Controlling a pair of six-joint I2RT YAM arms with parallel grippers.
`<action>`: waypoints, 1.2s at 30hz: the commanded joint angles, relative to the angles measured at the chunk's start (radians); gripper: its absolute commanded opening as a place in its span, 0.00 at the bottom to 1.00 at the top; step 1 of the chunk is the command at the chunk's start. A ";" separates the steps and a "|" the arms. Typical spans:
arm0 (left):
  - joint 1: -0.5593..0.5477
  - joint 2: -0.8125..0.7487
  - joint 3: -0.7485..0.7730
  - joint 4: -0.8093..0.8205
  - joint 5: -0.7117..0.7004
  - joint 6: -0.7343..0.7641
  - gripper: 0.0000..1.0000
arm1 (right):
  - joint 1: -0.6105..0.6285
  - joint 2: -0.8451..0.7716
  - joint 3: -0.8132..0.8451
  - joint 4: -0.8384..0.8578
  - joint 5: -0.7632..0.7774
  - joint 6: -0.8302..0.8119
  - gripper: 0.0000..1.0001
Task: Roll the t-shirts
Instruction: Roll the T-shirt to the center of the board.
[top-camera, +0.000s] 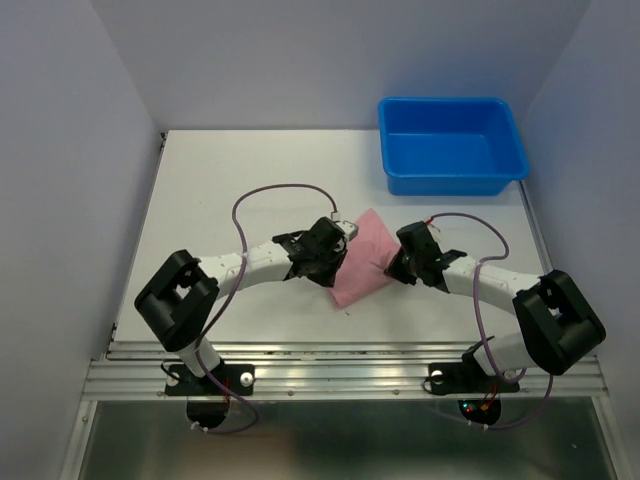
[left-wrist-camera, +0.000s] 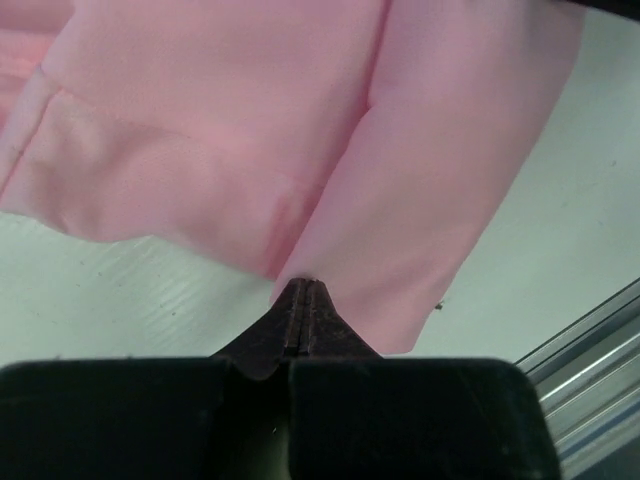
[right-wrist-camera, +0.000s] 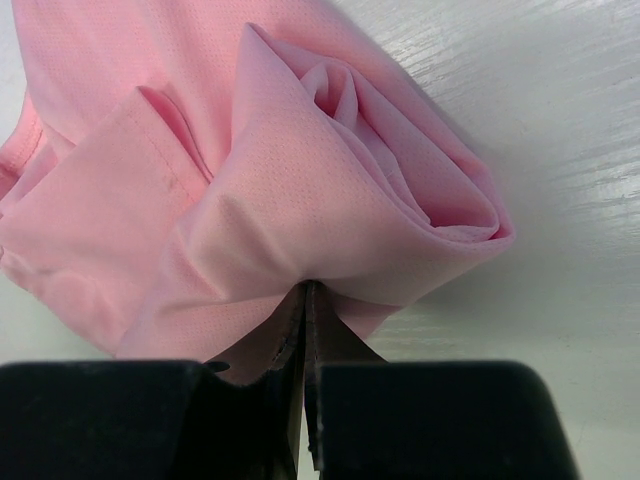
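The left gripper's (left-wrist-camera: 303, 292) two black fingers are pressed together, their tips right at the lower edge of the light pink t-shirt (left-wrist-camera: 250, 120) of thin soft fabric, where a crease runs up from them; whether any cloth is caught between them cannot be told. The right gripper's (right-wrist-camera: 306, 292) fingers are closed as well, pinching a bunched fold of the same shirt, which spills over one finger. Just beyond that pinch the cloth curls into a loose roll with an open, layered end. The shirt lies as a narrow, slanted strip on the white table (top-camera: 230, 180) with one gripper at each of its long sides, the left arm reaching in from one side and the right arm from the other. The blue rectangular plastic bin (top-camera: 455, 185) stands at the far right corner of the table. The shirt sits with its far corner close to it, nearer the arm bases and to the bin's left. Inside the bin only its own bare blue floor shows.
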 joint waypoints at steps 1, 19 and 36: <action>-0.121 -0.047 0.098 -0.101 -0.232 0.113 0.00 | 0.003 -0.001 0.030 -0.065 0.037 -0.024 0.05; -0.275 -0.070 0.043 0.038 -0.301 0.143 0.70 | 0.003 -0.036 0.026 -0.077 0.034 -0.012 0.06; -0.366 -0.069 -0.061 0.239 -0.470 0.107 0.73 | 0.003 -0.081 0.029 -0.077 0.017 -0.012 0.07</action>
